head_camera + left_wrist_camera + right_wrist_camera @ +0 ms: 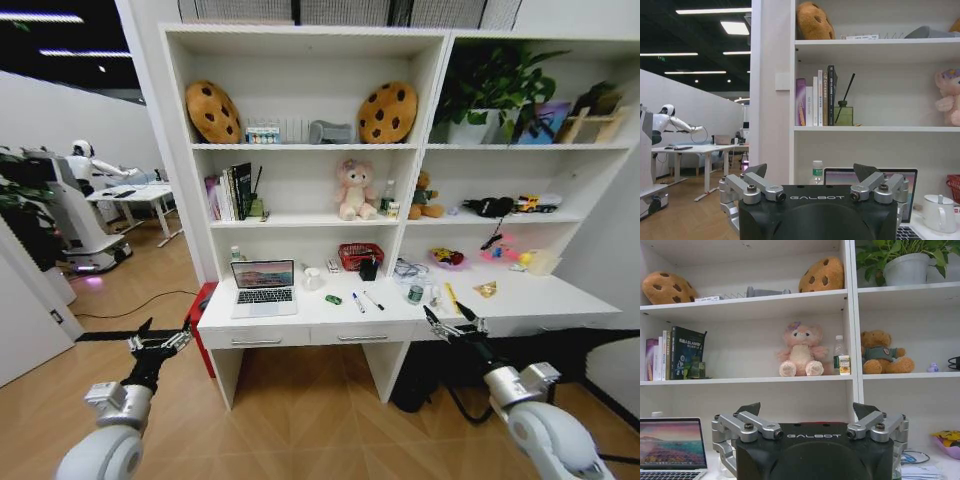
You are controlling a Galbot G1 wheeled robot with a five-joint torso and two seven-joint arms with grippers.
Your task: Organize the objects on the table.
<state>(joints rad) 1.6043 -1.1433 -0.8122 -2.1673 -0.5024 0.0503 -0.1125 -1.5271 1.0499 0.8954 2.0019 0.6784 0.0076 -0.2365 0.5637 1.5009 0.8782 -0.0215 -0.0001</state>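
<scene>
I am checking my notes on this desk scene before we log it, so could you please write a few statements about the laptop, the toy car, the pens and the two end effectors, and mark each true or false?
1. The laptop stands open on the desk. True.
2. The green toy car rests on the laptop's keyboard. False: it lies on the desk surface, to the right of the laptop.
3. The two marker pens lie on the desk beside the toy car. True.
4. The left end effector is shut on a pen. False: it is open and holds nothing, short of the desk.
5. The right end effector is open. True.
</scene>
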